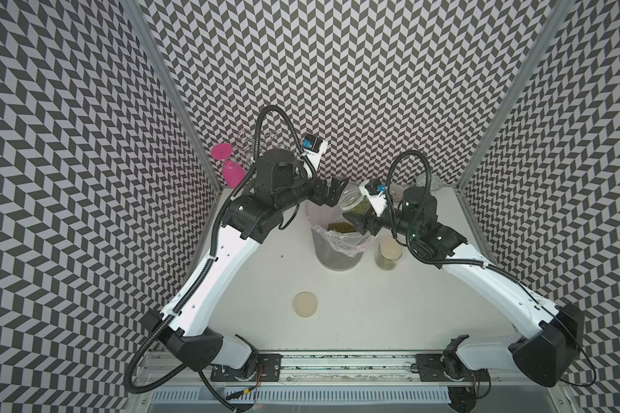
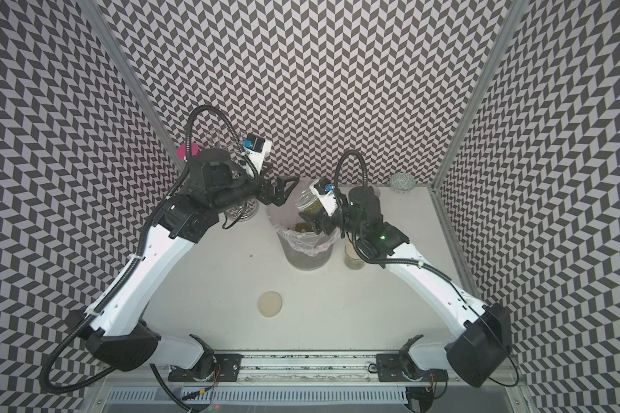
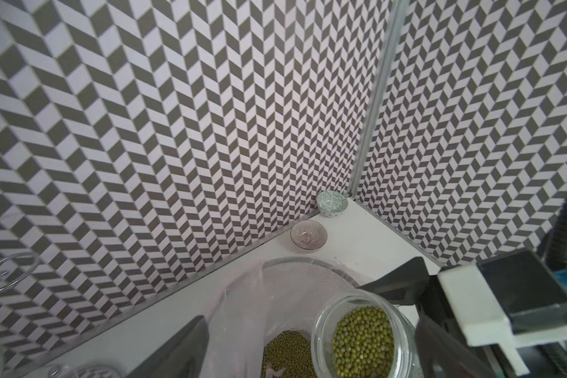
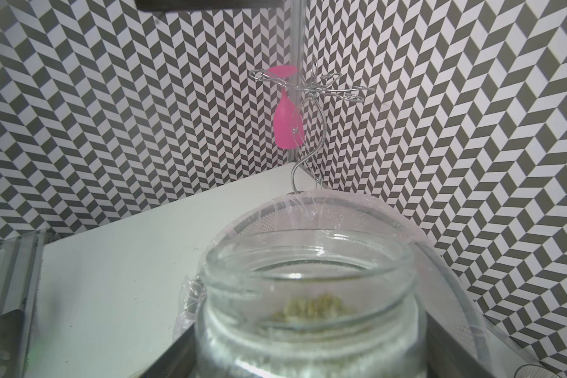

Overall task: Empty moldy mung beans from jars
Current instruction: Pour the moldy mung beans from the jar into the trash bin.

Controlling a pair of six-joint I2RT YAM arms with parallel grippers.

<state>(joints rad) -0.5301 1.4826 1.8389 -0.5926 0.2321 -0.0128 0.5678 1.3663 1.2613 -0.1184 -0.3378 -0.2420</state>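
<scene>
Frame centre: right gripper (image 1: 355, 217) clamped on tilted open jar (image 1: 351, 198) over bin (image 1: 333, 255); left gripper (image 1: 336, 192) jaws apart, empty.

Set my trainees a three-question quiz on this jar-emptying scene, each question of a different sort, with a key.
1. True or false: the right gripper holds an open jar tilted over the bin.
2. Where is the loose lid? A) lying on the table, apart from the bin; B) inside the bin; C) on the held jar.
3. Fill in: the second jar, standing beside the bin, is ___ (open or lidded).

Key: 1 true; 2 A; 3 lidded.
</scene>
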